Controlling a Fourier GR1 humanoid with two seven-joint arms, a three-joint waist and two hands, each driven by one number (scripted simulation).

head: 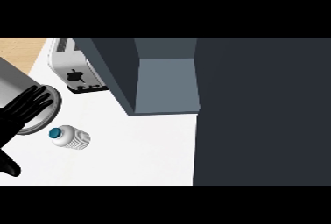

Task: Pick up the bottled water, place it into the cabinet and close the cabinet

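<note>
Bottled water (69, 137) (upright) between pot (26, 98), toaster (79, 72).

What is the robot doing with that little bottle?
Nothing yet. The water bottle stands by itself on the white counter. The robot's left hand is open beside it, over a grey pot, not touching the bottle. The cabinet behind is open and waiting. A toaster sits nearby.

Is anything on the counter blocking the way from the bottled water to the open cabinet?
Nothing visible does. The bottled water stands on bare white counter, and the stretch toward the open cabinet shows no objects. The toaster sits off to the side.
</note>
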